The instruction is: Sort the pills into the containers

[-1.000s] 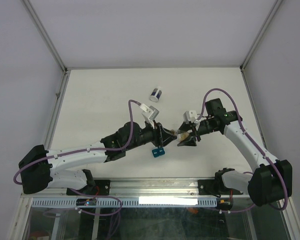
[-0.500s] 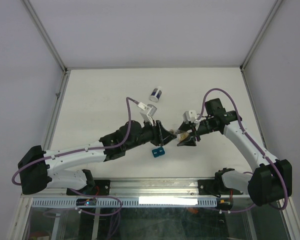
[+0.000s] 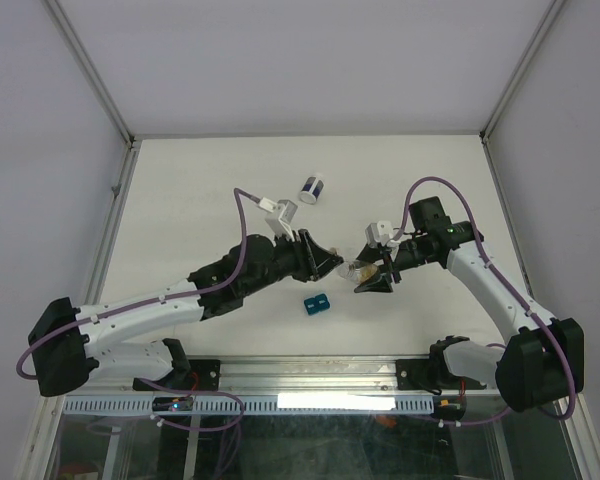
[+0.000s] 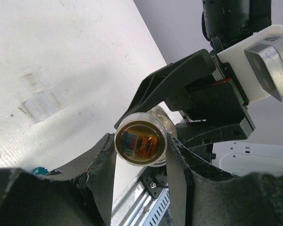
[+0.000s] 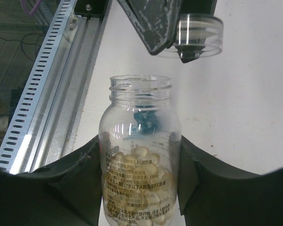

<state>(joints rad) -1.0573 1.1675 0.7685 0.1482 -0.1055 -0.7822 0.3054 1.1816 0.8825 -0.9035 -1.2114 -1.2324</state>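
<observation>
My right gripper (image 5: 139, 162) is shut on a clear bottle (image 5: 139, 141), held tipped over with its mouth open. Pale yellow pills (image 5: 137, 181) fill its lower half. My left gripper (image 4: 140, 157) is shut on the bottle's clear round cap (image 4: 140, 143). In the right wrist view the cap (image 5: 198, 36) hangs apart from the bottle's mouth, up and to the right. From above, both grippers (image 3: 337, 263) (image 3: 368, 276) meet at mid-table round the bottle (image 3: 358, 270). Two faint see-through containers (image 4: 42, 101) lie on the table, seen in the left wrist view only.
A small teal block (image 3: 316, 302) lies on the table just in front of the grippers. A white jar with a dark-blue band (image 3: 312, 188) lies farther back. A metal rail (image 5: 47, 80) runs along the table's near edge.
My left arm has swung back and to the left and its wrist has turned, so its gripper no longer covers the teal block. The right arm has hardly moved.
</observation>
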